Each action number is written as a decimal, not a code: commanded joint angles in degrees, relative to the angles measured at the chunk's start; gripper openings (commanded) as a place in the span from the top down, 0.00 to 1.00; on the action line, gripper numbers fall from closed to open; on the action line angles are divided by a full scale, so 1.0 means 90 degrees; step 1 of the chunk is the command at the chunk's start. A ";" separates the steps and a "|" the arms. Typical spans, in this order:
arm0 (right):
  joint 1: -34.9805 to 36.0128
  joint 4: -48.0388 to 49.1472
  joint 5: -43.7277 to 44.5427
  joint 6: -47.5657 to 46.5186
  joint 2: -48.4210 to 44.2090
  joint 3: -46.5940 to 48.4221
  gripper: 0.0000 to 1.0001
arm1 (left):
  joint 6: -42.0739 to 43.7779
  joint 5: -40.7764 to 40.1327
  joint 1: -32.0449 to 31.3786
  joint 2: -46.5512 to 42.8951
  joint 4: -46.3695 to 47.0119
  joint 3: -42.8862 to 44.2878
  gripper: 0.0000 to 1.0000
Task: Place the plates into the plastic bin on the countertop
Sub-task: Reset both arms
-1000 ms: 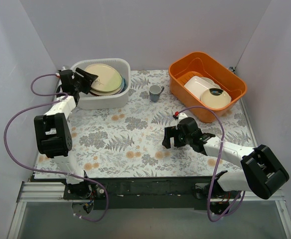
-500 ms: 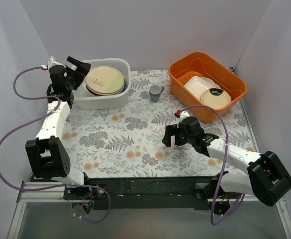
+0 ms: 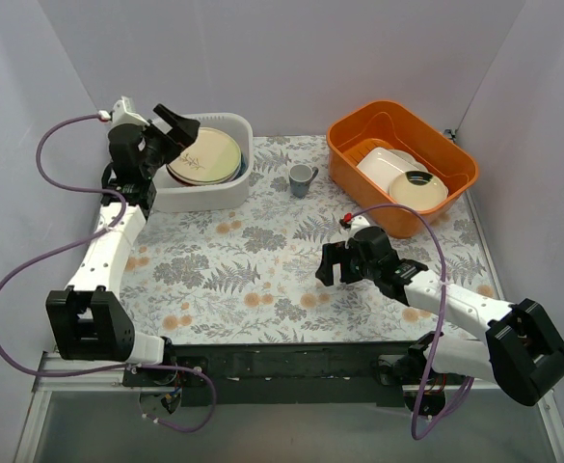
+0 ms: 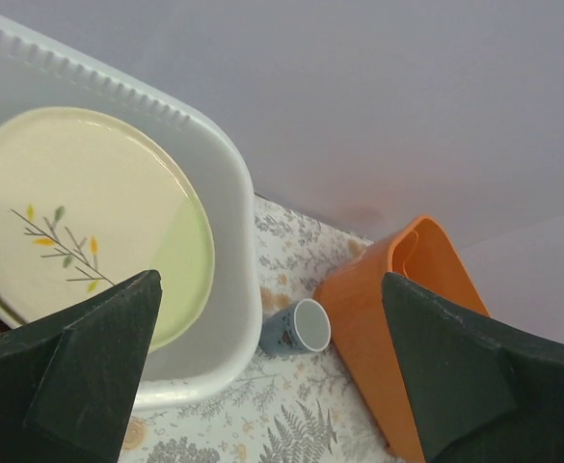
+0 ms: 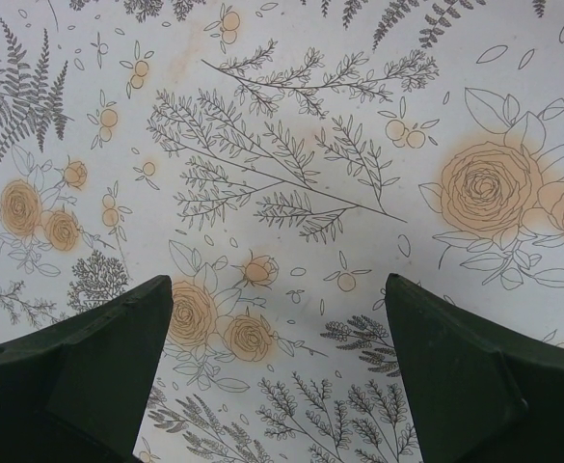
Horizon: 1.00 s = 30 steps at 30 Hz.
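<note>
A stack of plates lies in the translucent white plastic bin at the back left of the countertop. The top plate is cream and light green-blue with a leaf sprig; darker rims show under it. My left gripper is open and empty, raised above the bin's left end. The left wrist view shows the bin's ribbed rim between the left gripper's fingers. My right gripper is open and empty, low over the leaf-printed countertop, right of centre.
A small grey cup stands between the bins, also in the left wrist view. An orange bin at the back right holds a white rectangular dish and a cream round dish. Grey walls close in three sides.
My left gripper drew back from the plate at the bin's left end, rose, and now hangs open above it. The top plate lies flatter on the stack. The right arm hardly moved.
</note>
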 commanded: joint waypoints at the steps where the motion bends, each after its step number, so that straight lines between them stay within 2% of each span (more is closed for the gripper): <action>1: -0.0011 -0.0170 0.0105 -0.0069 -0.0162 0.0231 0.02 | 0.0579 0.0036 -0.0487 0.0092 -0.0125 0.0123 0.02; 8: -0.0021 -0.0747 0.0496 -0.0157 -0.0396 0.0562 0.02 | 0.1039 0.0026 -0.1229 0.0034 -0.0253 -0.0344 0.02; 19: -0.0031 -0.1285 0.0935 -0.0186 -0.1422 0.0866 0.02 | 0.1020 -0.0150 -0.1864 -0.0445 -0.0340 -0.1691 0.02; 22: -0.0031 -0.1441 0.1043 -0.0215 -0.1500 0.0866 0.02 | 0.0806 -0.0433 -0.2050 -0.0523 -0.0438 -0.1985 0.02; 25: -0.0040 -0.1442 0.1063 -0.0215 -0.1529 0.0769 0.02 | 0.0484 -0.1074 -0.2235 -0.0825 -0.0429 -0.2561 0.02; 30: -0.0050 -0.1442 0.1063 -0.0215 -0.1500 0.0661 0.02 | 0.0102 -0.1594 -0.2372 -0.1595 -0.0360 -0.3673 0.02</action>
